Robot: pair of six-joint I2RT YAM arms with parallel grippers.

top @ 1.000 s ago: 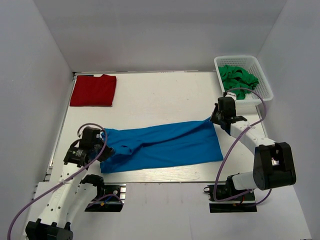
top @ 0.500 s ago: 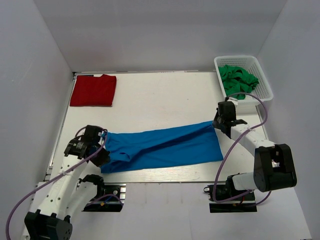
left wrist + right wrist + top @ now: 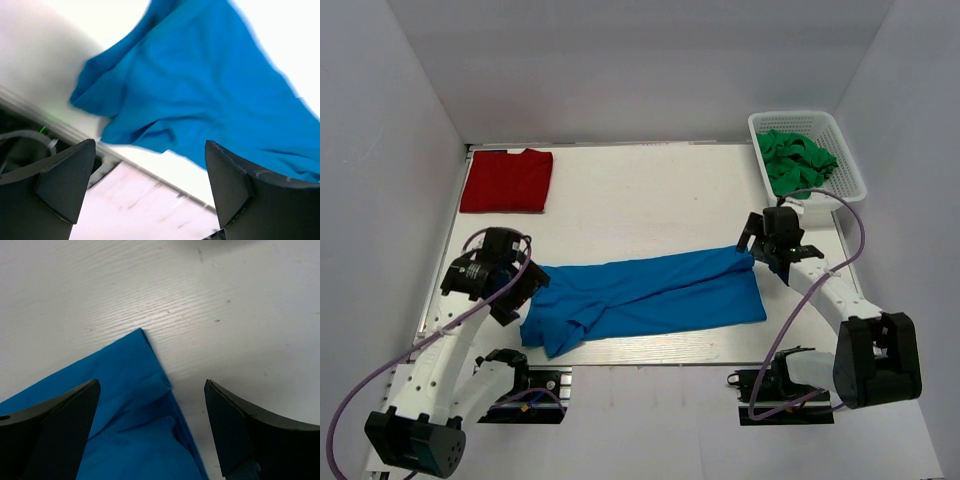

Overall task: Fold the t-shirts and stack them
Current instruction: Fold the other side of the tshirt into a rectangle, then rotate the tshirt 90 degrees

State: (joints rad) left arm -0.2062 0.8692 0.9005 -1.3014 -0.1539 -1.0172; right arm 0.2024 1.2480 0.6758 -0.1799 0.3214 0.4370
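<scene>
The bright blue t-shirt (image 3: 650, 293) lies stretched in a long band across the near part of the table, its left end crumpled near the front edge. The dark red t-shirt (image 3: 507, 180) rests folded at the back left corner. My left gripper (image 3: 523, 293) hovers open over the blue shirt's left end; in the left wrist view the blue cloth (image 3: 200, 85) lies beyond the left gripper (image 3: 150, 200), nothing between the fingers. My right gripper (image 3: 756, 248) stands open above the shirt's right corner (image 3: 135, 405), with the right gripper (image 3: 152, 440) holding nothing.
A white basket (image 3: 790, 117) with green cloth (image 3: 795, 155) stands at the back right. The table's front edge and rail (image 3: 75, 132) run just below the shirt's left end. Bare white tabletop (image 3: 640, 200) separates the two shirts.
Both grippers have opened and let go of the blue shirt. The cloth has dropped flat, its left end slumping toward the front edge. The left gripper has drawn back a little to the left.
</scene>
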